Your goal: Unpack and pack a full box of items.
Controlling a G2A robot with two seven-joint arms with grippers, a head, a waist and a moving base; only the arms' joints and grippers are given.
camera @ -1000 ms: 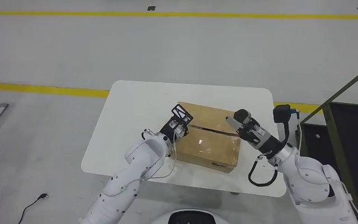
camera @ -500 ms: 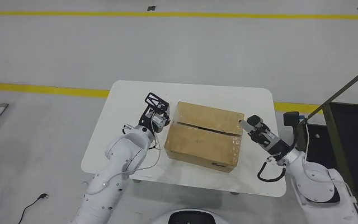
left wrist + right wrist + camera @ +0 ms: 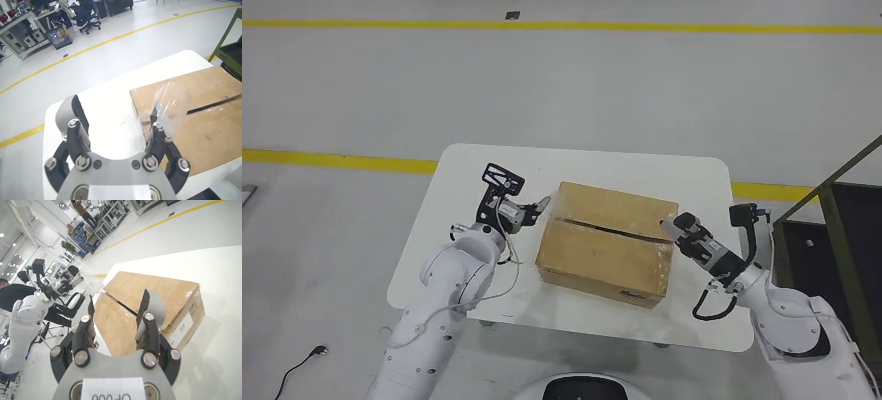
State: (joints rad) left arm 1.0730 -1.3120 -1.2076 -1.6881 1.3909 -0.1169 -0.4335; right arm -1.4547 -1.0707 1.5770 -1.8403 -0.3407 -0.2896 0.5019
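Observation:
A closed cardboard box (image 3: 607, 245) lies in the middle of the white table (image 3: 467, 200), with a dark slit between its top flaps. My left gripper (image 3: 534, 210) hangs open just off the box's left end. In the left wrist view a curl of clear tape (image 3: 168, 98) clings to one of its fingers (image 3: 154, 121), beside the box (image 3: 198, 121). My right gripper (image 3: 680, 226) is open at the box's right end. In the right wrist view its fingers (image 3: 144, 306) straddle the box's (image 3: 151, 289) near edge, holding nothing.
A green-framed cart (image 3: 842, 225) stands close to the table's right side. Bare table (image 3: 105, 98) lies to the left of the box and along the front edge.
My left gripper has drawn back leftward off the box top, taking the clear tape with it. My right gripper pulled away to the right, then came back to the box's end.

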